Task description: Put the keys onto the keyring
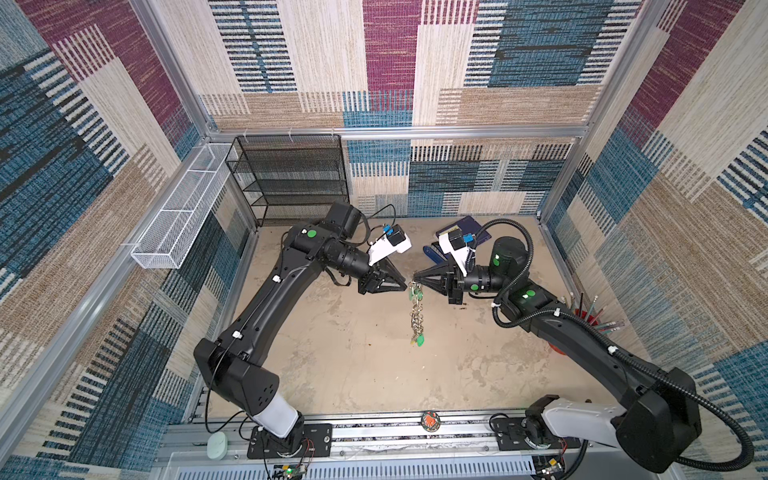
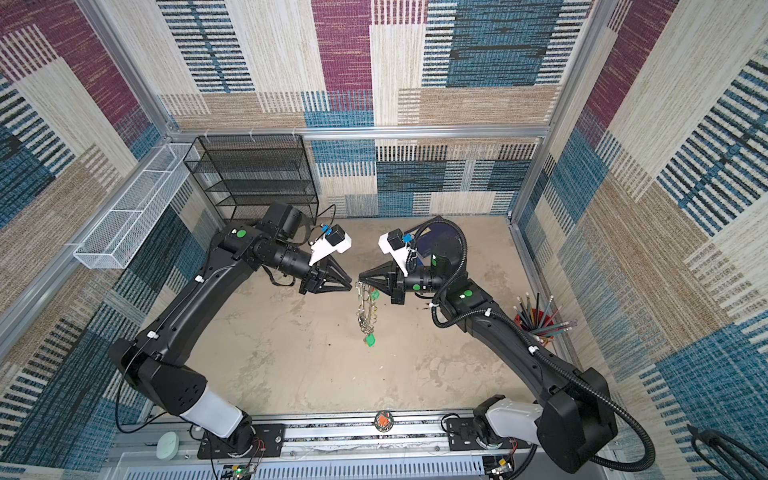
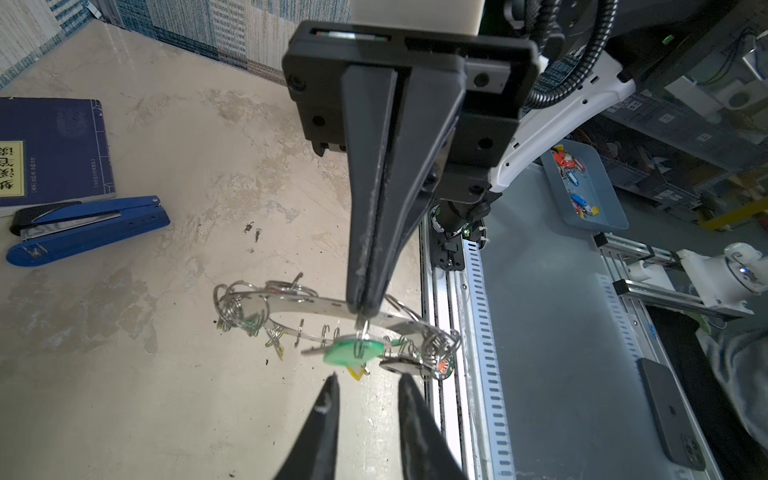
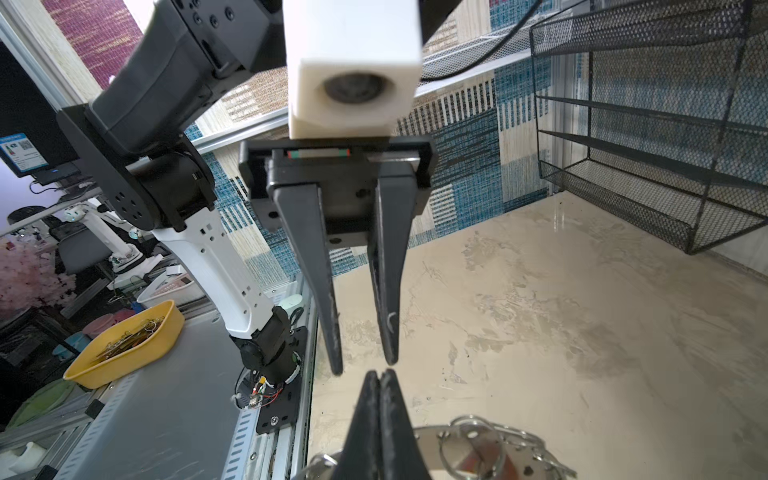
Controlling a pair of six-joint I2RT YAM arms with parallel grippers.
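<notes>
1. Both top views: the keyring (image 1: pixel 415 316) (image 2: pixel 366 311) hangs clear above the middle of the table (image 1: pixel 353 365) (image 2: pixel 291 365). It is seen edge-on. Its long axis runs down from the tips of the right gripper (image 1: pixel 415 277) (image 2: pixel 360 277), with a green tag at the low end.
2. Both top views: the right gripper is clenched on the keyring's upper edge. The left gripper (image 1: pixel 404 286) (image 2: pixel 349 282) is just beside it, tip facing tip; its jaw gap is too small to read here.
3. Both top views, surroundings: black mesh rack (image 1: pixel 291 178) (image 2: pixel 253 174) at the back wall, white wire basket (image 1: pixel 178 208) (image 2: pixel 133 212) on the left wall, pencil cup (image 1: pixel 590 320) (image 2: pixel 536 324) at the right. The right arm partly hides a book (image 1: pixel 465 232) and stapler (image 1: pixel 432 253).
4. Left wrist view: the keyring (image 3: pixel 316 307) lies across the frame as a flat grey band rimmed with split rings. The right gripper (image 3: pixel 363 307) pinches it, jaws pressed together.
5. Left wrist view: the green-tagged key (image 3: pixel 353 351) dangles from a split ring under that pinch. The left gripper (image 3: pixel 368 380) is released, jaws parted, touching nothing. A dark piece beside the green tag is hard to make out.
6. Left wrist view, table: blue stapler (image 3: pixel 87 228) and book (image 3: pixel 54 149), well apart from the keyring.
7. Right wrist view: the keyring (image 4: pixel 478 449) is cut off by the frame edge beside the closed right gripper (image 4: pixel 379 374). The left gripper (image 4: pixel 361 368) faces it with jaws apart. The mesh rack (image 4: pixel 644 124) stands behind.
</notes>
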